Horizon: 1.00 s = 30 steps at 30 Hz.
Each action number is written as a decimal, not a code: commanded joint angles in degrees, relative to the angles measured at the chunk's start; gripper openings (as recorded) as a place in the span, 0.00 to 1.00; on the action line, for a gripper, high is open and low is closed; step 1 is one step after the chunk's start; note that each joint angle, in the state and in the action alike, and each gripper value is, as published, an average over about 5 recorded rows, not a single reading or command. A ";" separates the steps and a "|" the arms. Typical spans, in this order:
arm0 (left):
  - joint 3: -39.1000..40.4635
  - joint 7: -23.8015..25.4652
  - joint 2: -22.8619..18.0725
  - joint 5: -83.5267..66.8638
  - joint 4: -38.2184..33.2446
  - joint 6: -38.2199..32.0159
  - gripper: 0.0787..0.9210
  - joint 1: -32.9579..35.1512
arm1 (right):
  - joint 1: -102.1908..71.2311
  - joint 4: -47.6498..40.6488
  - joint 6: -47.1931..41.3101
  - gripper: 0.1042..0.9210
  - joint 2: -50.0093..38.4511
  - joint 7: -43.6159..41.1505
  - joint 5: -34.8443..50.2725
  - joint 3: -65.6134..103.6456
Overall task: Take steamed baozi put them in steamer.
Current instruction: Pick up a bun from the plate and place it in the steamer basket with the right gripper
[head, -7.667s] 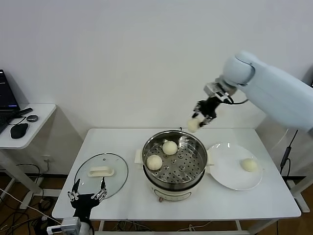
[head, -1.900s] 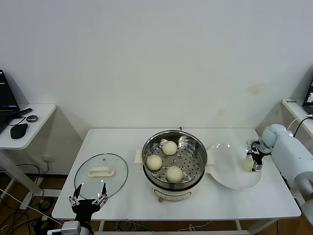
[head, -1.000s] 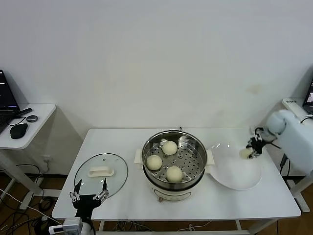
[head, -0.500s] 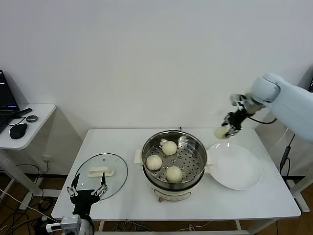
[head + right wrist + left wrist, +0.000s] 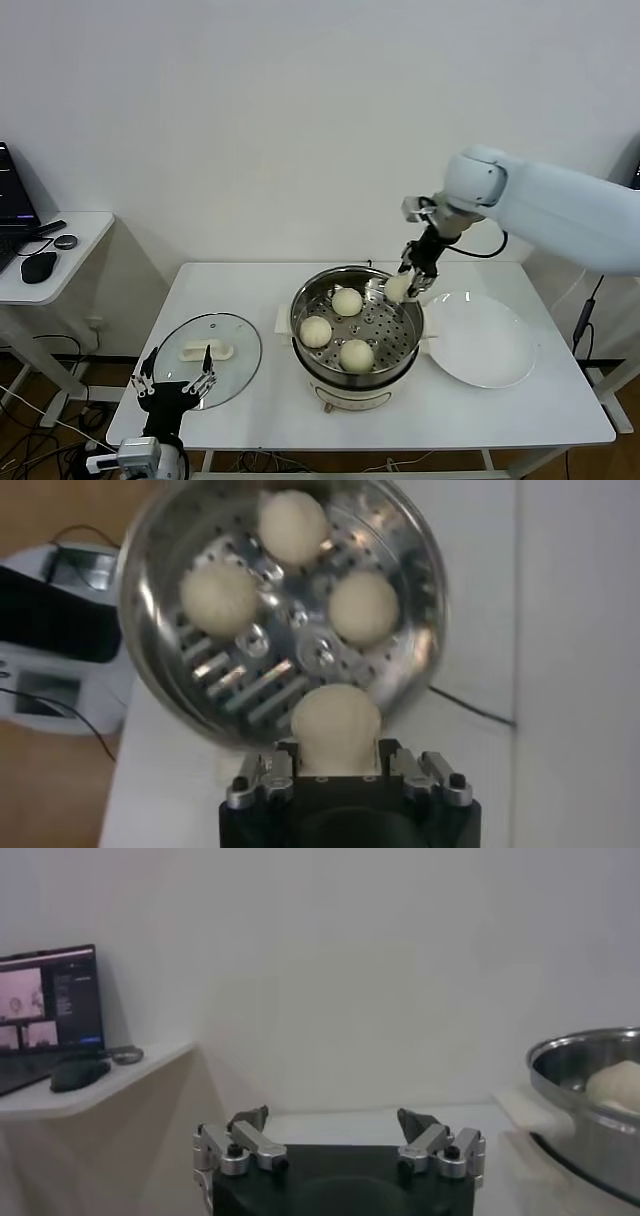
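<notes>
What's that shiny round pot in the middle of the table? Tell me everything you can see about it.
The steamer is a round pot of polished metal on a cream-white base, standing upright at the middle of the white table. Inside lies a perforated metal tray carrying three smooth cream-white baozi. It is uncovered; a glass lid lies flat on the table toward the robot's left, a white plate close on the other side. The right claw holds a fourth baozi above the far right rim.

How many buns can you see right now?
4 baozi. Three sit on the perforated tray in the steamer: one at the back, one on the robot's left, one at the front. The right gripper holds the fourth over the steamer's rim.
</notes>
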 commanded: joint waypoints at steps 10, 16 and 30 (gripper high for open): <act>-0.49 0.04 0.05 -0.22 0.20 0.11 0.88 -0.25 | -8.46 -1.68 -6.49 0.46 5.88 7.18 -5.11 0.21; -0.44 0.08 -0.01 -0.25 0.59 0.11 0.88 -0.70 | -9.54 -1.70 -6.99 0.46 6.57 7.82 -5.67 0.18; -0.24 0.03 -0.12 -0.21 1.22 0.05 0.88 -0.79 | -9.77 -1.62 -6.97 0.48 6.82 7.74 -7.30 0.27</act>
